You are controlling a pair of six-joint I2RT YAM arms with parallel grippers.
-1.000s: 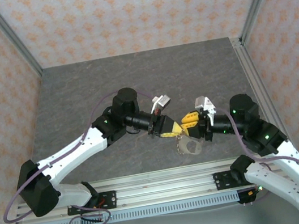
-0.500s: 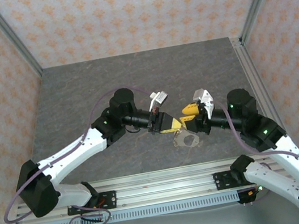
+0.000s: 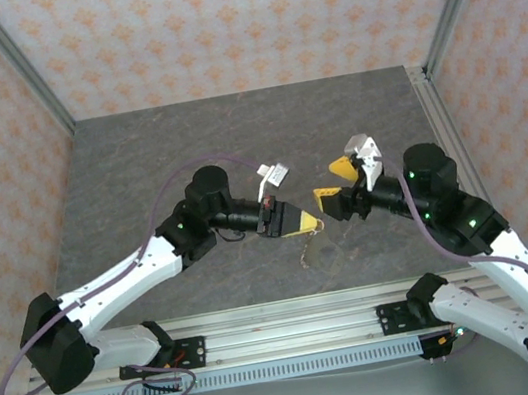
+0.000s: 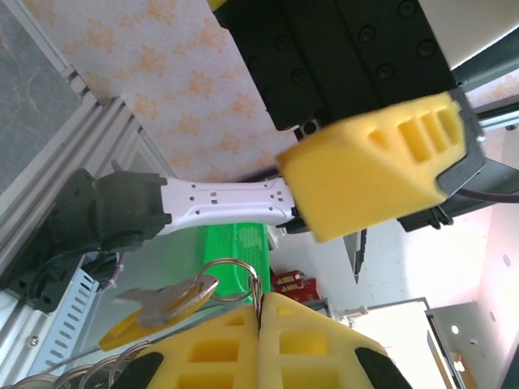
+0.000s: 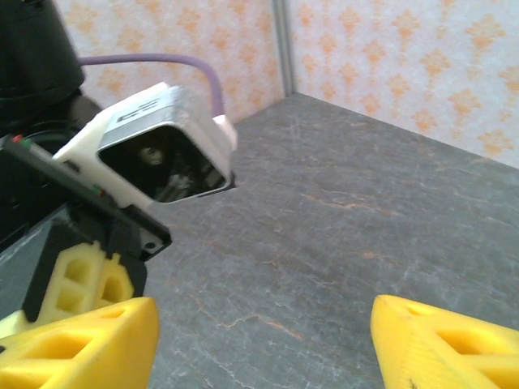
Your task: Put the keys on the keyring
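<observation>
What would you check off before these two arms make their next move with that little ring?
1. Left gripper pinching the keyring: ok, its fingers are shut on the wire.
2. Key threaded on the keyring: cannot tell; it lies against the loop, but the join is unclear.
3. Right gripper open and ready: ok, its fingers are wide apart.
4. Right gripper apart from the keyring: ok, the left wrist view shows a gap between its finger and the loop.
5. Keyring hanging free of the table: ok, the left gripper holds it well above the top.
</observation>
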